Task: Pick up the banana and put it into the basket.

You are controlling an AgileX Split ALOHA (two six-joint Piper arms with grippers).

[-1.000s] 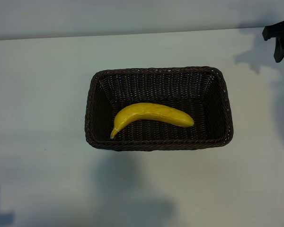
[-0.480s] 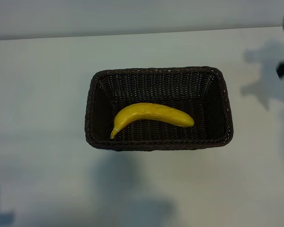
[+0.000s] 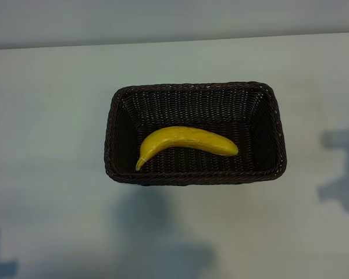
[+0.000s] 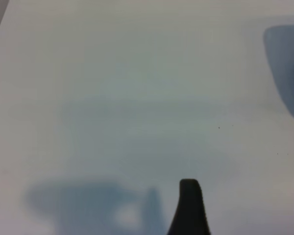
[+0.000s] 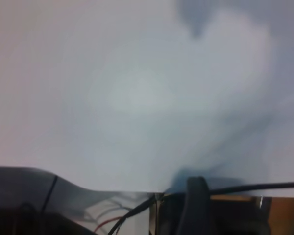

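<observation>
Exterior view shows one curved, smooth, bright yellow banana (image 3: 186, 142) lying inside one rectangular dark brown woven wicker basket (image 3: 195, 176) with rounded corners and a braided rim. The banana rests on the basket floor, its tapered stem end toward the near left corner, its blunt end toward the right wall. The basket stands on the pale worktop (image 3: 46, 128). No writing or label shows on either. Neither arm appears in this view. Left pincer (image 4: 188, 208) stands wide over bare worktop, holding nothing; right pincer (image 5: 198, 205) likewise spread, holding nothing.
</observation>
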